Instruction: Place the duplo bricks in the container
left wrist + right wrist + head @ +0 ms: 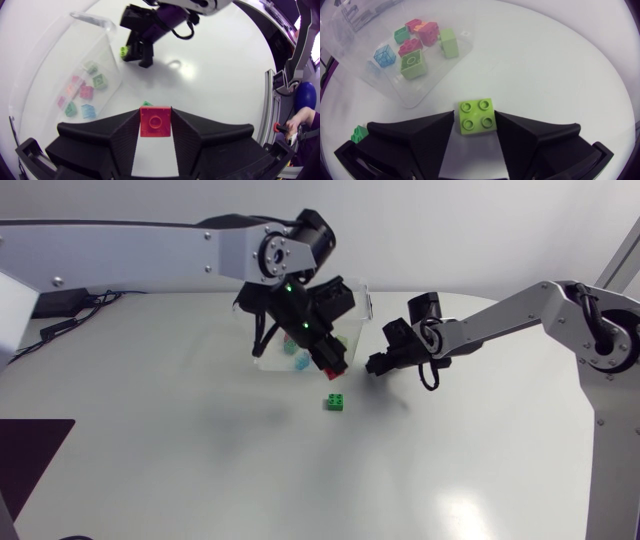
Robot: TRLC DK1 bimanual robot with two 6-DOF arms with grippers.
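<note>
Several bricks [412,65] already lie in the container [60,55]. The left gripper [155,116] is clenched on a red brick [155,122] just beside the container. The right gripper [475,114] grips a lime brick [477,117] nearby. A green brick [336,402] lies loose on the table [200,460]. Judgement: three bricks outstanding.

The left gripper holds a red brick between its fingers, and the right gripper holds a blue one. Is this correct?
No. The left gripper does hold a red brick, but the right gripper holds a lime-green brick, not blue; the right wrist view shows it.
</note>
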